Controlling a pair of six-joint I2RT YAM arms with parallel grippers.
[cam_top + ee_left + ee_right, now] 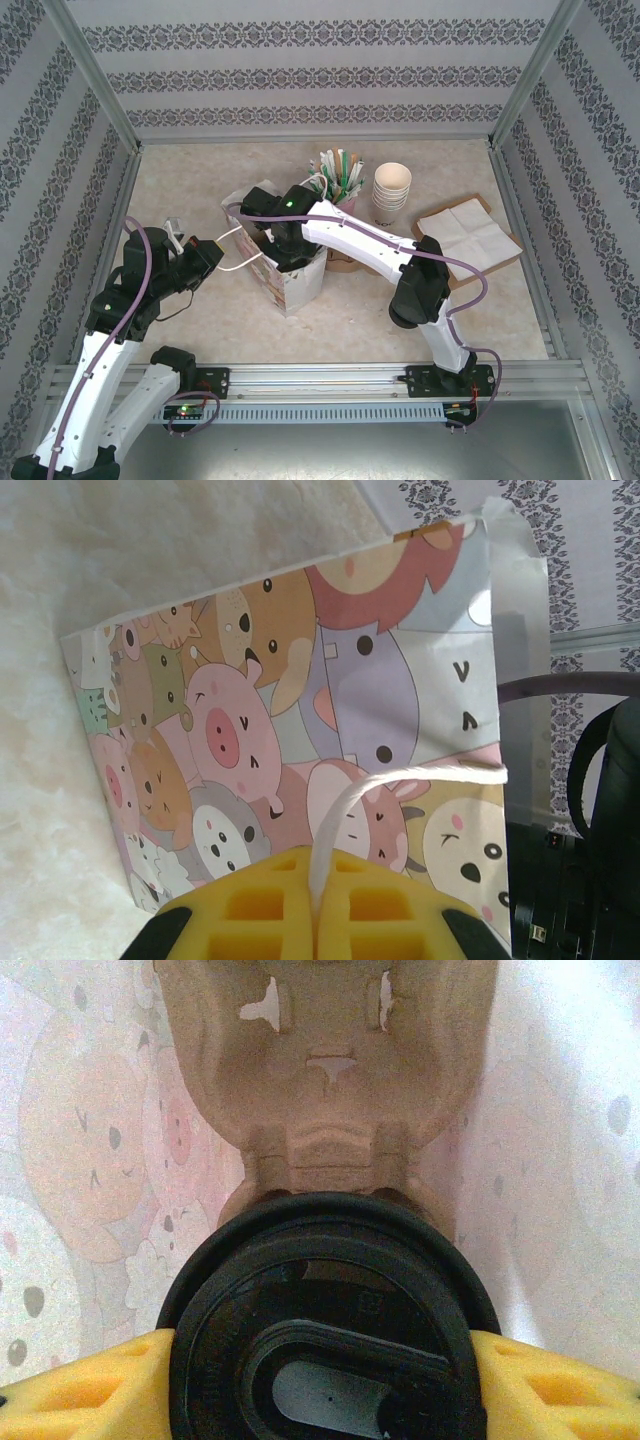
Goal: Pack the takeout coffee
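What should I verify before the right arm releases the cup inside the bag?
1. Right pincer shut on the black-lidded cup: ok.
2. Cup inside the cartoon bag, above the cardboard carrier: ok.
3. Left pincer shut on the bag's white handle: ok.
4. Bag standing upright: ok.
5. Cup bottom lined up with a carrier slot: cannot tell.

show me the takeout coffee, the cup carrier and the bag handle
takeout coffee [320, 1300]: right wrist view, top of black lid
cup carrier [325, 1090]: right wrist view, central wall
bag handle [420, 776]: left wrist view, white cord's upper run
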